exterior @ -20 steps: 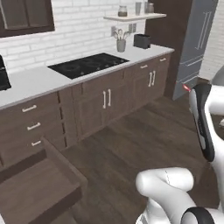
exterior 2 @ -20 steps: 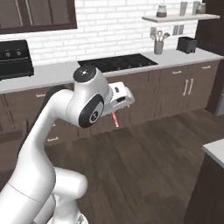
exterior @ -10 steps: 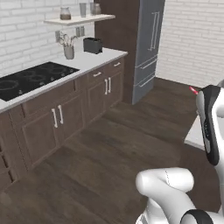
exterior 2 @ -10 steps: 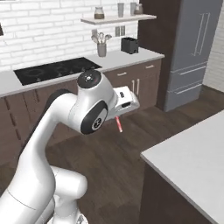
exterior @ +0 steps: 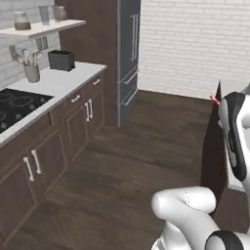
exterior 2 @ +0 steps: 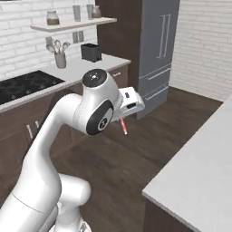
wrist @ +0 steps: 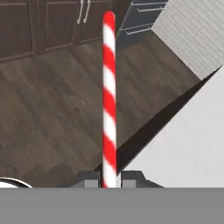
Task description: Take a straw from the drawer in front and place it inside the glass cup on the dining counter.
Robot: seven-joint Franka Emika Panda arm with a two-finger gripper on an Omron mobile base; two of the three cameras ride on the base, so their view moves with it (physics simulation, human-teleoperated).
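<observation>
1. Gripper (wrist: 110, 179): clenched on the straw (wrist: 109, 96). In the hand view the two finger tips rise close together at the bottom, one on each side of the straw's lower end.
2. Straw, hand view: red and white candy stripes, straight, running from between the finger tips up the middle of the frame. It points away from the hand over the dark wood floor (wrist: 48, 109).
3. Straw, right base view (exterior 2: 123, 127): a short red-and-white length hangs below the white hand, slightly tilted, above the floor.
4. Straw, left base view (exterior: 214, 99): only a small red tip shows, just left of the arm's dark-striped link at the right edge.
5. Dining counter (exterior 2: 204, 167): large smooth white top, near right in the right base view, with its dark side panel below. In the hand view its white surface (wrist: 192, 140) takes up the lower right, and the straw sits just left of its edge, over the floor rather than over the top.
6. Fridge (exterior 2: 161, 54): tall, grey steel, at the far end of the room.
7. Worktop (exterior: 53, 83): white, along the left wall, above dark brown cabinet doors (exterior: 80, 117) with silver handles.
8. Cooktop (exterior: 14, 105): black, set into the worktop on the near left.
9. Toaster (exterior: 61, 60): dark, at the far end of the worktop.
10. Utensil holder (exterior: 31, 71): just left of the toaster.
11. Shelf (exterior: 39, 28): white, on the wall, carrying jars.
</observation>
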